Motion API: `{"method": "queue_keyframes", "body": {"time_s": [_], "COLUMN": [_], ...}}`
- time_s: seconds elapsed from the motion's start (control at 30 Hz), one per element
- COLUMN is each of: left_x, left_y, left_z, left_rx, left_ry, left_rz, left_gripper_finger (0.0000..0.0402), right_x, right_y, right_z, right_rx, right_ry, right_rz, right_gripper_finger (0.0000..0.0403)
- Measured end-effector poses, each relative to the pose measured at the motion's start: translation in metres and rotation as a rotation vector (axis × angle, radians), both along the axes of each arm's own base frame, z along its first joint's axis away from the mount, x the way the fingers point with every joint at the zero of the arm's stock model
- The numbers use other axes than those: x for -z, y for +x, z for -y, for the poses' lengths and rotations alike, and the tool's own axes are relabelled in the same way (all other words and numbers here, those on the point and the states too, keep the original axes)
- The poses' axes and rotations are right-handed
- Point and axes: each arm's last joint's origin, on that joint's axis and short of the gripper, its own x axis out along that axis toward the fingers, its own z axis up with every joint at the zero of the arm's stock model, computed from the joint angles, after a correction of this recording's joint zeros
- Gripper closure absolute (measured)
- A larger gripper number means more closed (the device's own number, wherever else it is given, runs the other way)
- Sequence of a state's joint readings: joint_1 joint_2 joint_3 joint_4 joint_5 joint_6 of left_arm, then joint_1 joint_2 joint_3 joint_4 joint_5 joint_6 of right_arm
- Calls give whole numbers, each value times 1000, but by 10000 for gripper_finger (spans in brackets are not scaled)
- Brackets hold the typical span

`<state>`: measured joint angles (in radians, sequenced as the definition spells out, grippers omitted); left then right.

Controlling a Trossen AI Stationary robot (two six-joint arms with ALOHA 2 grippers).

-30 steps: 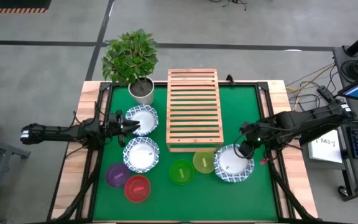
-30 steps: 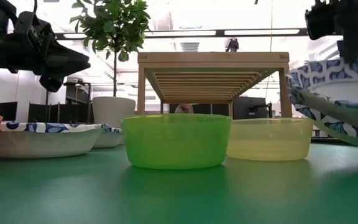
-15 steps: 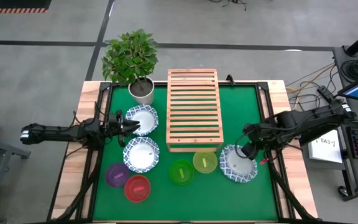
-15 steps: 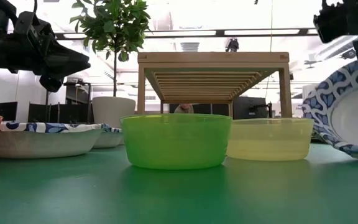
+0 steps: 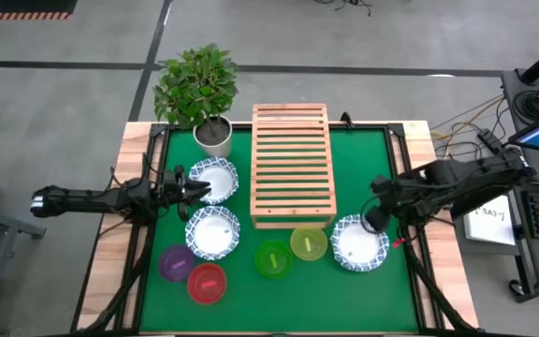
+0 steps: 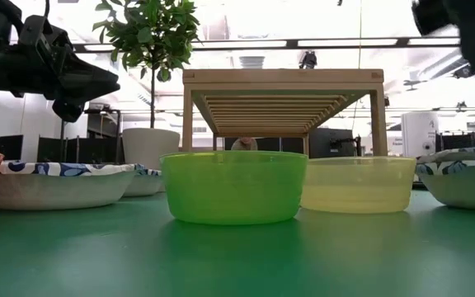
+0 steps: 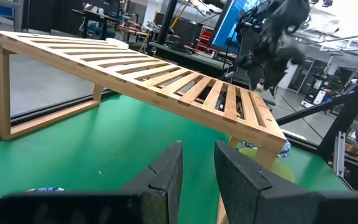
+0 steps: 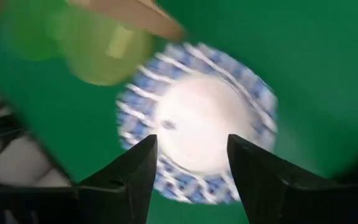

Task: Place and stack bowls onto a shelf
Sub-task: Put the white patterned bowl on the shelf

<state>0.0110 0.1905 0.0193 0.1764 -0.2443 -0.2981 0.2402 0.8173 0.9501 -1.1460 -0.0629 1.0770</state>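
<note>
The light-wood slatted shelf (image 5: 291,164) stands on the green mat at the far middle. Three white bowls with blue rims rest on their bases. Two are at the left (image 5: 215,180) (image 5: 212,232) and one is at the right (image 5: 359,243). Purple (image 5: 176,263), red (image 5: 206,283), green (image 5: 273,258) and yellow (image 5: 308,243) bowls sit along the near side. My right gripper (image 8: 191,149) hovers open above the right white bowl (image 8: 197,106), touching nothing. My left gripper (image 7: 197,174) hangs open and empty over the far-left white bowl's left rim.
A potted plant (image 5: 199,89) in a white pot stands at the far left corner, beside the shelf. Bare green mat (image 5: 368,168) lies right of the shelf and along the near edge. Desks and cables lie beyond the table's right side.
My right gripper has opened and let go of the right white bowl, then risen and drawn back a little toward the right edge. The bowl, held tilted a second ago and tipped steeply on its rim half a second ago, has dropped flat onto the mat.
</note>
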Motion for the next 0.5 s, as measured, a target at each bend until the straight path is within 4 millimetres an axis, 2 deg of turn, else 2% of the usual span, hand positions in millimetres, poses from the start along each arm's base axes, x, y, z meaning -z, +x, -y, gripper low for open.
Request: {"method": "queue_keyframes", "body": {"time_s": [0.1,0.2,0.33,0.5], "left_x": [0,0,0,0], "left_y": [0,0,0,0], "left_z": [0,0,0,0], "left_rx": [0,0,0,0], "left_ry": [0,-4,-7,-1], "left_rz": [0,1,2,1], "left_gripper_finger": [326,326,326,326], "right_x": [-7,1,27,52], "right_y": [21,44,66,80], "right_z": [-18,-44,-83,-124], "right_rx": [-149,-284,-411,-469], "right_ry": [-13,-53,-143,-207], "right_rz": [157,206,97,-107], "right_gripper_finger": [229,239,253,267]}}
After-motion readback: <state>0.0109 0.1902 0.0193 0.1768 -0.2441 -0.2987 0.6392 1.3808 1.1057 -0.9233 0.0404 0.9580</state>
